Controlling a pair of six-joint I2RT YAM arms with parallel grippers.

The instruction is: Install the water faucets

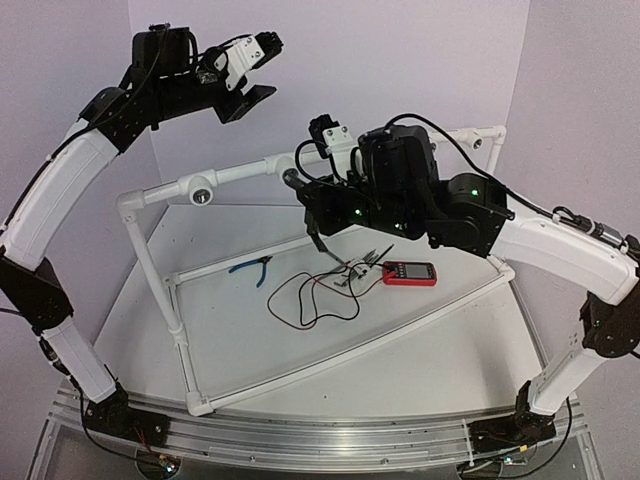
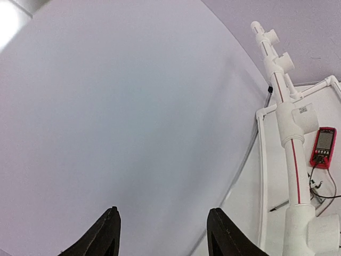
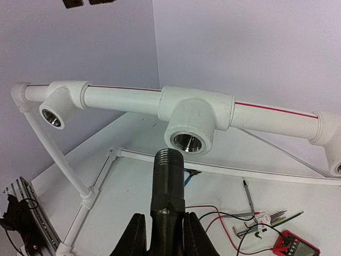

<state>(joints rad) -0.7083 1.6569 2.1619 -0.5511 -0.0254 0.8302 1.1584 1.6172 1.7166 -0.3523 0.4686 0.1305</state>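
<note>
A dark metal water faucet (image 3: 169, 181) stands between the fingers of my right gripper (image 3: 164, 217), which is shut on its body. Its threaded end points up at the middle white pipe socket (image 3: 189, 141) and stops a short gap below and left of the metal-threaded hole. In the top view the right gripper (image 1: 322, 205) holds the faucet (image 1: 298, 190) just in front of the raised white pipe rail (image 1: 250, 170). My left gripper (image 1: 262, 72) hangs high at the back left, open and empty; its fingers (image 2: 109, 234) face a bare wall.
A second socket (image 3: 52, 116) sits at the rail's left end. On the table inside the pipe frame lie blue-handled pliers (image 1: 252, 268), a red multimeter (image 1: 409, 273) with red and black leads (image 1: 310, 300), and small metal tools (image 3: 266, 218).
</note>
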